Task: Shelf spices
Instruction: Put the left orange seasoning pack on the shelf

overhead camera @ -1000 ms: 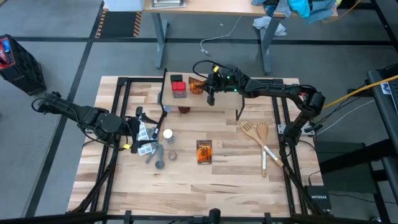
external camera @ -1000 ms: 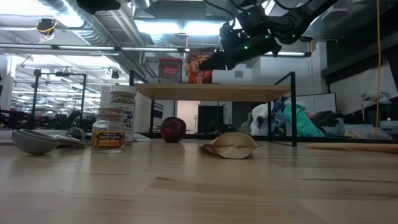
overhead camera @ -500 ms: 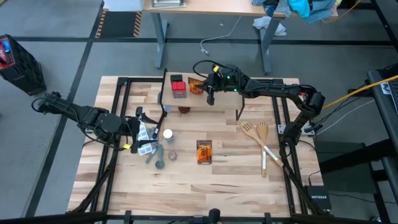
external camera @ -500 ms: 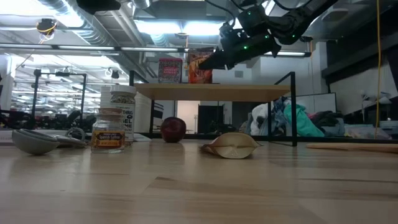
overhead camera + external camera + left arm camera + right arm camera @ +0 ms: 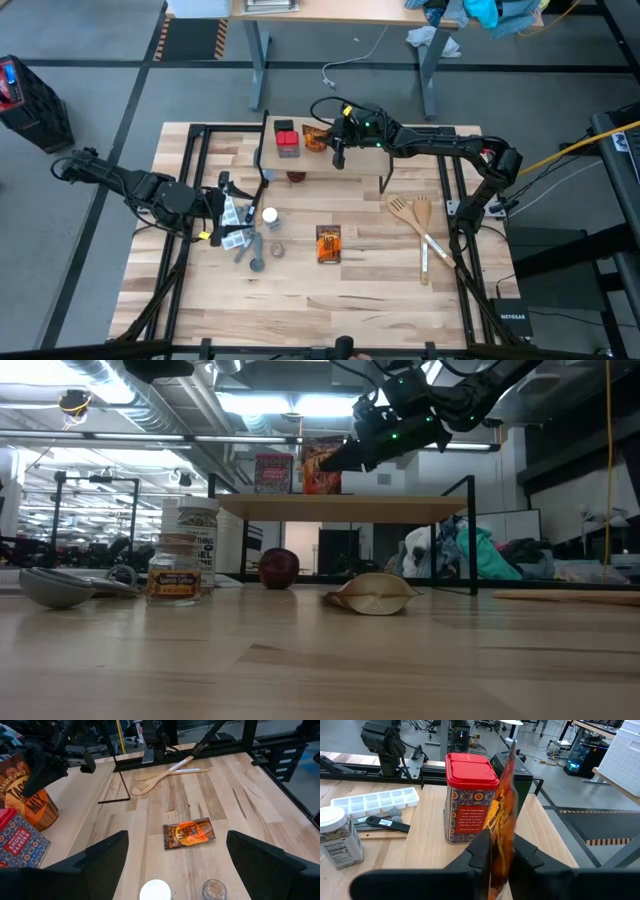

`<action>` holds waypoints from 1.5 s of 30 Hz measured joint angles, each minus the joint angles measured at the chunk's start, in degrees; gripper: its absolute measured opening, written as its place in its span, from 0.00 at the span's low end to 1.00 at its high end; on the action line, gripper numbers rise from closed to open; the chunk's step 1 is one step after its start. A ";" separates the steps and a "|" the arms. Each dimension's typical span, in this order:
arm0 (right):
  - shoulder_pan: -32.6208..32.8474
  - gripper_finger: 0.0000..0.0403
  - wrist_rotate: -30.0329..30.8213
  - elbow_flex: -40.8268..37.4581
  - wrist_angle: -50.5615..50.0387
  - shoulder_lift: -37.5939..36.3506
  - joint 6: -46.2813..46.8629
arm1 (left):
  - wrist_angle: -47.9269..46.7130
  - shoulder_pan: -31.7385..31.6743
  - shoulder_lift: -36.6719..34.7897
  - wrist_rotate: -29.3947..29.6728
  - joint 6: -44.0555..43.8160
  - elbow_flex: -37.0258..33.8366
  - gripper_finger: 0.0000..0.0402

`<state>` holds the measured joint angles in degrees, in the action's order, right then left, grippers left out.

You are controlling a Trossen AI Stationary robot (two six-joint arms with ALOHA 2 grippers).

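Observation:
The shelf (image 5: 330,158) stands at the table's far middle. On it are a red-topped tin (image 5: 287,140) and an upright orange packet (image 5: 315,137), with my right gripper (image 5: 333,141) shut on the packet. On the table lie a second orange packet (image 5: 328,243), a white-capped jar (image 5: 269,215) and a small brown-capped jar (image 5: 174,568). My left gripper (image 5: 240,212) waits open above the table's left part, with nothing between its fingers (image 5: 107,857). My right gripper pinches the orange packet by its side edge (image 5: 501,837) between its two fingers. The fingers (image 5: 476,851) come nearly level from the table's right side. The packet stands upright, its bottom (image 5: 322,490) on the shelf board, next to the red-topped tin (image 5: 470,797).
Two wooden spatulas (image 5: 415,215) lie at the right. A pale ice-cube tray (image 5: 375,800) and grey measuring spoons (image 5: 255,255) lie at the left. A dark red round thing (image 5: 279,568) sits under the shelf. Bare tabletop spreads along the near edge.

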<state>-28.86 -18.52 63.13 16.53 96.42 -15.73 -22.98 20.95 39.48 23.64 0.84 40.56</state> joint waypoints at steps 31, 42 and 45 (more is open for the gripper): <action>5.60 0.52 24.36 0.00 0.11 0.00 -4.28 | -0.46 0.02 0.00 0.02 0.48 0.00 0.82; 5.60 0.52 30.05 3.78 -0.27 -0.15 -4.33 | -0.44 0.00 0.00 0.00 0.61 0.00 0.82; 5.62 0.52 30.05 5.50 -3.33 -0.45 -5.41 | -0.53 0.00 -0.02 0.01 0.63 0.00 0.82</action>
<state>-23.24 11.53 68.63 13.20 95.98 -21.13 -23.51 20.95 39.46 23.65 1.48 40.56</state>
